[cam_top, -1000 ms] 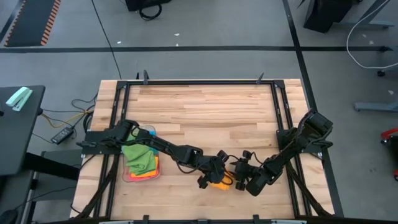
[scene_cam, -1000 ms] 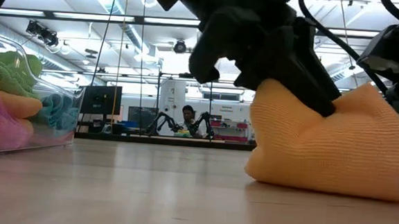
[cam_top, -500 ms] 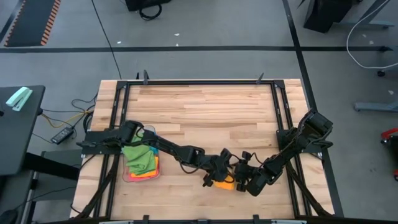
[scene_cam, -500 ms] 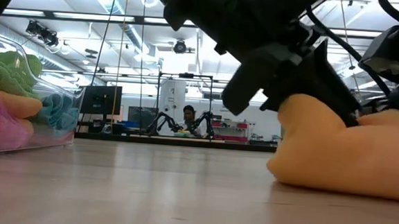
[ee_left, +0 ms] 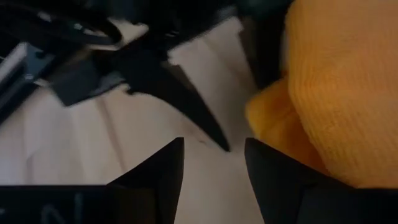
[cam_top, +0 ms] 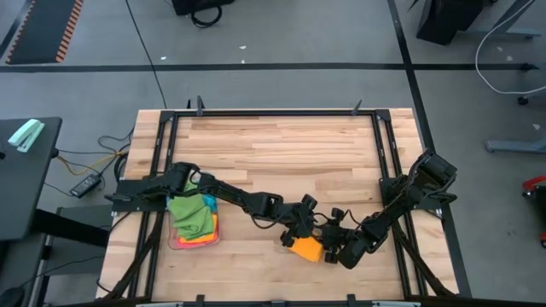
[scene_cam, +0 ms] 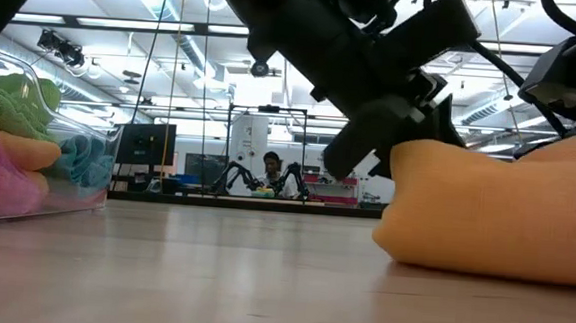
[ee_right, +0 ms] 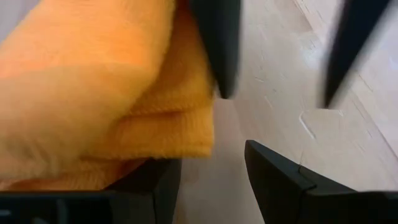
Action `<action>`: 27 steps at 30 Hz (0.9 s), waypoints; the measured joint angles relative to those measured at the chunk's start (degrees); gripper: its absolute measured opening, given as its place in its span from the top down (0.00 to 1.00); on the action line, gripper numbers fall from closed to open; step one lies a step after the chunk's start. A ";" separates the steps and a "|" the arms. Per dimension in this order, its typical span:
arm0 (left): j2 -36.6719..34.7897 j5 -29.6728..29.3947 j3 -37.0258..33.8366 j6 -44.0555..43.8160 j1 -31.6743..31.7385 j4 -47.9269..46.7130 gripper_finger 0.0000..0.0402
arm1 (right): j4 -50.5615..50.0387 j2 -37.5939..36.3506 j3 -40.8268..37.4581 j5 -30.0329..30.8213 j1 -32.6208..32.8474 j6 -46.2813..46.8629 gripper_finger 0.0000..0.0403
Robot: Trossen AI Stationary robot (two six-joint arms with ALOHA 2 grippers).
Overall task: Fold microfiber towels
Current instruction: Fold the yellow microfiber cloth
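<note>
Both grippers meet at the orange towel (cam_top: 306, 248), which lies low and centre in the high view, on the wooden table (cam_top: 281, 145). Left gripper (cam_top: 296, 235) sits at the towel's upper left edge; in its wrist view I read its fingers as apart with bare wood between them and the orange cloth just beside one finger, not clamped. Right gripper (cam_top: 335, 248) sits at the towel's right edge; in its wrist view the fingers stand apart, with the layered fold of the towel overlapping one finger, so I judge it is bracing the cloth, not gripping it. I read the doubled layers as a fold already made, with the two grippers placed on opposite sides to keep the stack from springing open. Remaining towels, green on top (cam_top: 191, 215) with pink and blue below, wait in the clear tray (cam_top: 176, 244) at the left of the frame, clear of the working area.
</note>
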 joint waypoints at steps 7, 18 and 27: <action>0.93 0.37 0.05 -0.57 -0.23 -0.84 0.56 | -6.26 -1.06 2.75 -3.00 0.02 0.77 0.54; 2.50 0.21 0.00 -2.57 0.24 -0.85 0.57 | -15.53 -13.39 4.59 -3.63 4.55 6.29 0.54; 2.51 0.20 0.00 -2.98 0.22 -0.82 0.58 | -1.07 -10.71 4.59 3.68 6.18 -4.21 0.54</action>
